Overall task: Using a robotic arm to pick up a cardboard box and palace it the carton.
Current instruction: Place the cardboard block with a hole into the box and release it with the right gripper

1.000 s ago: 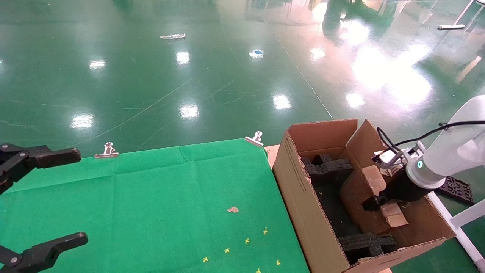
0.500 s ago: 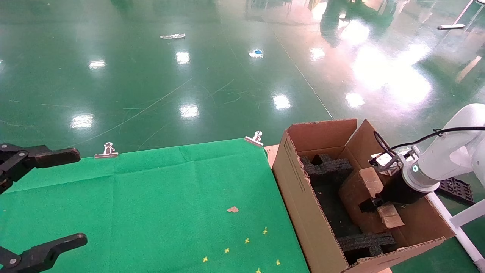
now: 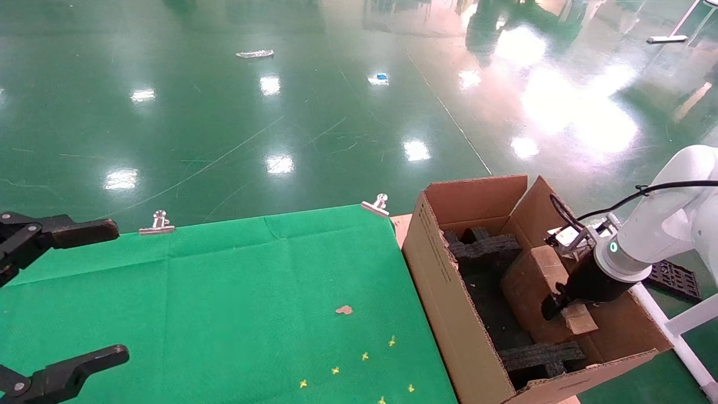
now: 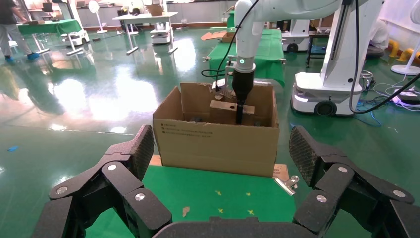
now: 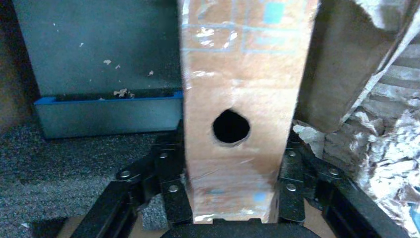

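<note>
The large brown carton (image 3: 443, 280) stands with flaps up at the right end of the table, with black foam inserts (image 3: 485, 247) inside. The white right arm reaches down into it. Its gripper (image 3: 555, 308) is opening on the slim brown cardboard box (image 3: 530, 280), which stands on edge between the inserts. In the right wrist view the taped cardboard box (image 5: 237, 84), with a round hole in its narrow edge, sits between the black fingers (image 5: 171, 183) of the gripper (image 5: 233, 148). The left gripper (image 3: 101, 292) hovers open and empty over the table's left side, facing the carton (image 4: 218, 144).
A green cloth (image 3: 235, 303) covers the table, held by metal clips (image 3: 377, 205) at its far edge. A brown scrap (image 3: 344, 310) and yellow marks (image 3: 364, 356) lie on it. Right of the carton are a black grid tray (image 3: 676, 279) and a white frame (image 3: 681, 342).
The right gripper has stayed in place in the carton and begun to open on the cardboard box. The left arm has not moved.
</note>
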Available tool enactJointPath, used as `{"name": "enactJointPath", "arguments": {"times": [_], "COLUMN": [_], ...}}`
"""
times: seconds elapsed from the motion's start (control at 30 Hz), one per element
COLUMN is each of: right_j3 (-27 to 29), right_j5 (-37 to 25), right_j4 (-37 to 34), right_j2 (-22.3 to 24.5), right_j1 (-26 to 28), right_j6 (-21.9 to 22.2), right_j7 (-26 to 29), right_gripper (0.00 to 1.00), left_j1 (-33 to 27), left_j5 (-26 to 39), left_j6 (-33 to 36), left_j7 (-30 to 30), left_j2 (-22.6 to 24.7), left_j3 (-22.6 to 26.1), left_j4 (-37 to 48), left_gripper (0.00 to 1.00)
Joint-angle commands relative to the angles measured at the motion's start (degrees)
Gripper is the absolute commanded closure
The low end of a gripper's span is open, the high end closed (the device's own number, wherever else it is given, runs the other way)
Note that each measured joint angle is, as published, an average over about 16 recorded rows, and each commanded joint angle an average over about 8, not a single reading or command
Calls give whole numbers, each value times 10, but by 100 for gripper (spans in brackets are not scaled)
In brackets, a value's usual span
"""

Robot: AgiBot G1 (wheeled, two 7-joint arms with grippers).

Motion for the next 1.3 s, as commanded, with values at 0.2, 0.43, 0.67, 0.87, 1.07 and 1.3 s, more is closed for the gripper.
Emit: {"name": "enactJointPath", "arguments": {"times": [0.2, 0.43, 0.67, 0.87, 1.07, 1.3], "right_j3": [-2, -2, 6, 9, 12, 26], "right_j5": [-3, -4, 8, 11, 13, 31], "right_j4": [-3, -4, 0, 9, 26, 65], "right_j2": [-5, -7, 0, 3, 0, 11], "right_j1": [3, 7, 43, 129, 237, 310], "right_j6": [-1, -2, -14, -38, -61, -78], "right_j7": [-1, -3, -19, -52, -91, -129], "right_gripper": [0, 0, 0, 0, 0, 0], "left_j1": [0, 0, 0, 0, 0, 0], "left_j5": [0, 0, 0, -1, -1, -1], "left_j6": [0, 0, 0, 0, 0, -1], "left_j7": [0, 0, 0, 0, 1, 1], "left_j2": [0, 0, 0, 0, 0, -1], "left_j3": [0, 0, 1, 1, 1, 1], "left_j4": [0, 0, 0, 0, 0, 0], "left_gripper": [0, 0, 0, 0, 0, 0]}}
